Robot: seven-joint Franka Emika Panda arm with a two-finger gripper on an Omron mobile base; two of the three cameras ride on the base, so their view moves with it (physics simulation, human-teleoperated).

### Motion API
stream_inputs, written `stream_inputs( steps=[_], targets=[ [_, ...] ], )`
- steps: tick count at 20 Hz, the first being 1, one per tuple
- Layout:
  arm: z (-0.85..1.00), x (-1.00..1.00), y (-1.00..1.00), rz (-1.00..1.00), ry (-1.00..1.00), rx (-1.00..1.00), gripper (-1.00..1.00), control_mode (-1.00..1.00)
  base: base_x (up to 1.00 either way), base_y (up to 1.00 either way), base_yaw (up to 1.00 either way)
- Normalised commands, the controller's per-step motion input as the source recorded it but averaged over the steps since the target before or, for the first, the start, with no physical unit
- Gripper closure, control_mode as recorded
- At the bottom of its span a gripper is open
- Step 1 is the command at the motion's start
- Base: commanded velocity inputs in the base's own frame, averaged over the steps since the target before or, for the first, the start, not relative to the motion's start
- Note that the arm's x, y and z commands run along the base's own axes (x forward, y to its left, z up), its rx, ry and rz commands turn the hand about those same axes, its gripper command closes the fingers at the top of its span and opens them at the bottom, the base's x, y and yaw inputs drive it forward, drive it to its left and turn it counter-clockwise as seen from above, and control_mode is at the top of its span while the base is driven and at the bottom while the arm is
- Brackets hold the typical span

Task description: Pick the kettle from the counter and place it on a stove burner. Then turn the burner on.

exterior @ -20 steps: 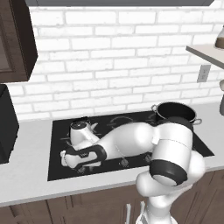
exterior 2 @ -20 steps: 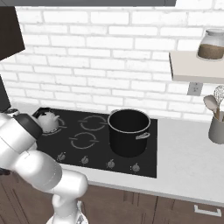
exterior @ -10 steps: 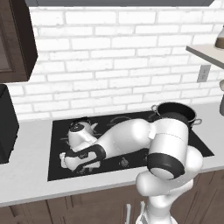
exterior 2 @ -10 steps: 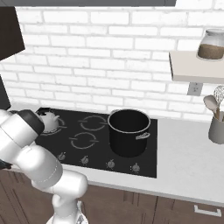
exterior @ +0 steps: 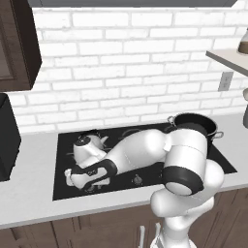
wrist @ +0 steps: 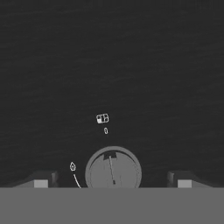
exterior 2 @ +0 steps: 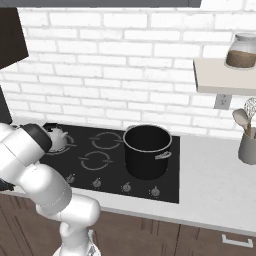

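The pale silvery kettle [exterior: 87, 145] with its dark handle stands upright at the back left of the black cooktop [exterior: 145, 179]; it shows again as the kettle [exterior 2: 57, 137] behind my arm. The burner ring [exterior 2: 71, 145] shows partly around its base. My gripper [exterior: 80, 177] is low over the cooktop's front left edge, in front of the kettle and apart from it. In the hand view the gripper [wrist: 113, 180] is open, its fingertips [wrist: 41, 180] standing either side of a round grey knob [wrist: 113, 170]. The pale counter [exterior: 29, 203] surrounds the cooktop.
A large black pot [exterior 2: 147, 150] with side handles sits on the cooktop's right half. More knobs [exterior 2: 126, 187] line the front edge. A dark appliance [exterior: 7, 140] stands on the left counter. A utensil holder [exterior 2: 247, 142] and a shelf with a jar [exterior 2: 242, 50] are at the right.
My arm has swung a little to the left and the hand has eased slightly lower at the cooktop's front edge. Kettle and pot have stayed put.
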Motion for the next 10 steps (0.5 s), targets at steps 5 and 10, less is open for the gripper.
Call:
stream_inputs(
  steps=[5, 10],
  targets=[
    [-0.05, 0.00, 0.00, 0.04, -0.03, 0.00, -1.00, -1.00, 0.00, 0.00, 0.00],
    [0.00, 0.00, 0.00, 0.00, 0.00, 0.00, 1.00, -1.00, 0.00, 0.00, 0.00]
  ],
)
